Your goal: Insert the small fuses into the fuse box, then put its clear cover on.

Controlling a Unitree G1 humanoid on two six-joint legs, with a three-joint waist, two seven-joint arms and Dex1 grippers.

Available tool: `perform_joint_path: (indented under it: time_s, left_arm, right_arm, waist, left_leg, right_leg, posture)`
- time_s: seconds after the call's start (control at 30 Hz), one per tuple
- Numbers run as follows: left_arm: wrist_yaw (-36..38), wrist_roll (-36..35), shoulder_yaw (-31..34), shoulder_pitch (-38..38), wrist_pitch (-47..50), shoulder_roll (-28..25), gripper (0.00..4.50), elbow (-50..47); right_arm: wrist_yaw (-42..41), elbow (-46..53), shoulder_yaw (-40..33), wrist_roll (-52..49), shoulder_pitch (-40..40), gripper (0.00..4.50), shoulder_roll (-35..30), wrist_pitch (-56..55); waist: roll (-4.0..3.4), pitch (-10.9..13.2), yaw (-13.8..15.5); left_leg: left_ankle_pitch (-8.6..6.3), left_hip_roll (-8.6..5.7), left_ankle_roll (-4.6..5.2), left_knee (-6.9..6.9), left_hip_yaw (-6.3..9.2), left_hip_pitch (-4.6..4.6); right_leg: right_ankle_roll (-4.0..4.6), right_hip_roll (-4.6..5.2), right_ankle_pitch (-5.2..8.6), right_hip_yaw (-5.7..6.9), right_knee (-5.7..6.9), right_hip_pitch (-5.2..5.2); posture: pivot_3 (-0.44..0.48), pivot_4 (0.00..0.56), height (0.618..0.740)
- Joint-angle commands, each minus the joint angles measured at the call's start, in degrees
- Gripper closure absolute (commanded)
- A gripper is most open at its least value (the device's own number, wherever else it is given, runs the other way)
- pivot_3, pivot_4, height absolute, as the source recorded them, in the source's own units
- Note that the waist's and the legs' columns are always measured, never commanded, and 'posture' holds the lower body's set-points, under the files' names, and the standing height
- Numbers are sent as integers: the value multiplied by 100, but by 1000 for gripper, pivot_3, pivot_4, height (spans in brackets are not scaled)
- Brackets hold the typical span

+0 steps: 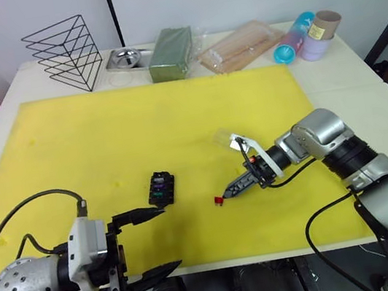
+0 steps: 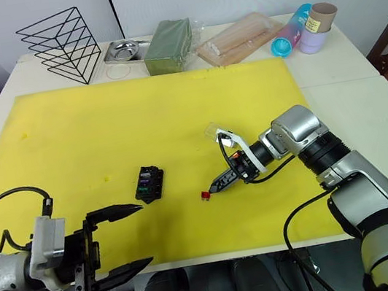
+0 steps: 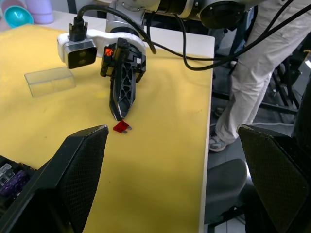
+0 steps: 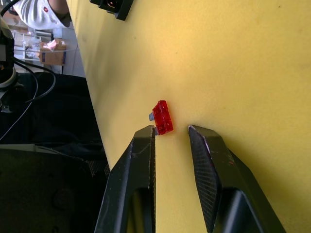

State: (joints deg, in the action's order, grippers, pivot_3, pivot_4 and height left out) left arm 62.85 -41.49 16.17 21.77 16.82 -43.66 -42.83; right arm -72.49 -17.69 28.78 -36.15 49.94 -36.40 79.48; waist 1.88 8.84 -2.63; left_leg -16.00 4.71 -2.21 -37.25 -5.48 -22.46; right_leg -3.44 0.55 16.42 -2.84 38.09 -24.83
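Red fuse (image 4: 162, 117) on yellow mat (image 1: 104, 137), right fingers (image 4: 206, 145) just short of it

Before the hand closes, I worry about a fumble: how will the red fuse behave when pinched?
The red fuse looks tiny and stiff, so probably very light. It lies flat on the yellow mat, likelier to skid or flip than roll. The right hand is open, one finger nearly touching it.

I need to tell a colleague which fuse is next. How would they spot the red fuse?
On the yellow mat, look toward the near edge, right of the black fuse box. The red fuse lies loose at the right end effector tip, the only red thing there.
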Motion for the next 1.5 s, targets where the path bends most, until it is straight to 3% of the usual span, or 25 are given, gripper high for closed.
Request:
perform_joint_path:
  time_s: [0.03,0.77,0.87,0.93,1.2,1.33,1.5]
  left_arm:
    - [-10,18,-15,-18,-102,-20,0,-99]
    - [-2,87,-45,-82,-86,-21,0,-82]
    - [-11,92,-60,-102,-102,-3,0,-90]
    - [-48,86,-87,-155,-91,7,0,-98]
    - [62,196,-28,-158,-225,-65,0,62]
    - [24,62,254,103,-239,9,0,80]
    - [-497,-311,906,606,-89,414,0,158]
  right_arm:
    - [-155,179,14,-114,-27,3398,90,86]
    - [-115,65,78,96,-87,3398,255,-74]
    - [-12,-79,36,223,-115,3907,314,-165]
    - [35,-198,9,291,-125,4481,353,-205]
    - [-82,-77,-74,303,-95,4481,230,-247]
    - [136,776,-761,-243,237,4481,260,544]
    - [1212,2379,-1707,-437,691,4481,751,903]
  waist:
    - [0,0,0]
    - [0,0,2]
    - [1,-1,2]
    - [2,-2,2]
    - [6,-5,3]
    - [2,-2,-1]
    - [-7,3,-4]
  left_leg:
    - [0,0,0,0,0,0]
    - [0,0,0,0,0,0]
    - [0,0,0,-1,0,0]
    - [0,0,0,-1,-1,2]
    - [0,0,0,-6,0,9]
    - [0,0,0,-7,-1,8]
    - [0,3,0,1,-2,-3]
  right_leg:
    - [0,0,0,0,0,0]
    - [0,0,0,0,1,0]
    - [0,0,0,0,1,1]
    - [0,0,0,0,2,2]
    - [0,0,-1,1,2,12]
    - [0,1,-1,0,3,10]
    - [-1,0,-1,-3,9,-13]
  posture:
    - [0,150,740]
    - [0,150,740]
    - [0,150,740]
    - [0,150,740]
    - [0,150,740]
    - [0,150,740]
    - [0,150,740]
